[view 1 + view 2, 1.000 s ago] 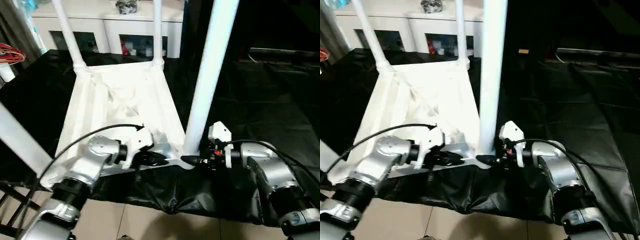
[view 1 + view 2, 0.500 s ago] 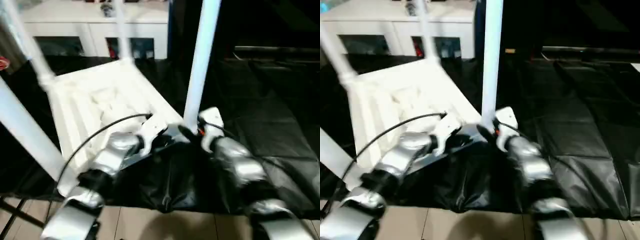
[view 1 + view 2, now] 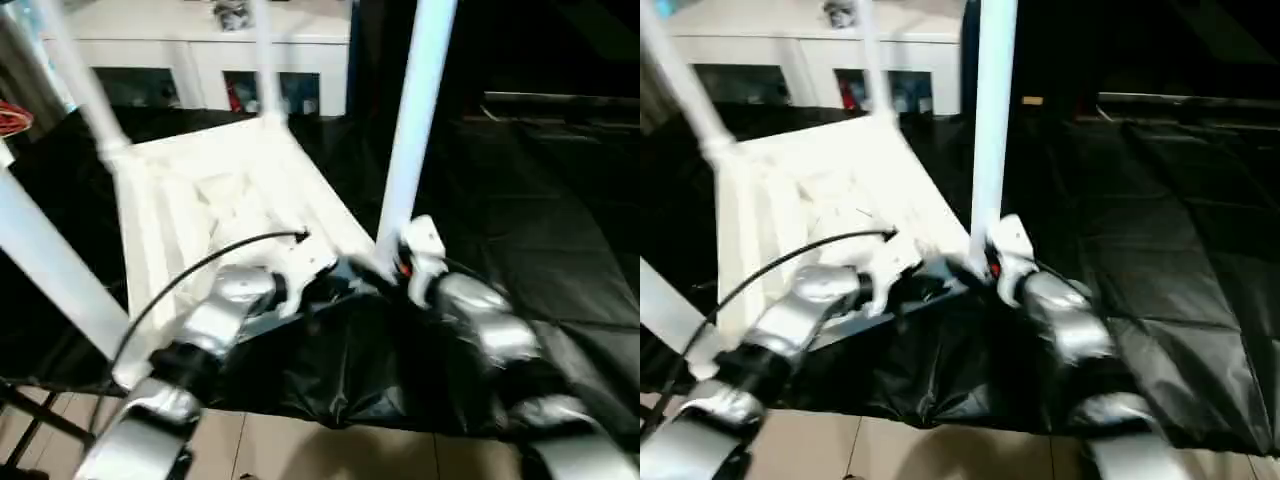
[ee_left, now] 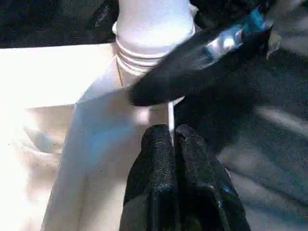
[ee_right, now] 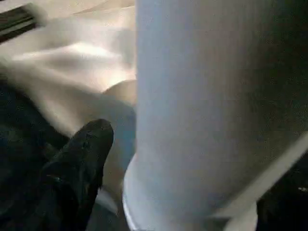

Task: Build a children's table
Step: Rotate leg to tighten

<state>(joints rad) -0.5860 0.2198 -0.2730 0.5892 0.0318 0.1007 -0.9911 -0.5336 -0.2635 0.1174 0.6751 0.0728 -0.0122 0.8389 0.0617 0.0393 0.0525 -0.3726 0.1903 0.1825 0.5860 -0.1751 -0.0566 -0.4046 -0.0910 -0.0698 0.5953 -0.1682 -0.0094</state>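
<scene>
- The tabletop (image 3: 215,200) is white plastic, lying upside down on the black-draped worktop (image 3: 560,230), its ribbed underside facing up.
- Four white tubular legs stand up from its corner sockets: one near leg (image 3: 415,120) rises just beside the right fingers, another near leg (image 3: 45,270) slants up well to the outside of the left arm, and two far legs (image 3: 265,60) stand at the corners farthest from both sets of fingers.
- In the left wrist view the near leg's foot shows ridged rings where it enters the round socket (image 4: 151,53).
- The left gripper (image 4: 174,139) is clenched, its two black fingers (image 4: 159,159) pressed together with a thin white edge of the tabletop's rim running up from between the tips; whether that edge is actually pinched I cannot tell.
- The right gripper (image 3: 372,268) sits at the base of the near leg; one black finger (image 5: 84,149) shows just beside the tube, apart from it. The fingers are opening, not grasping the leg.
- A white cabinet (image 3: 200,40) stands beyond the far legs.
- No readable writing or labels.
</scene>
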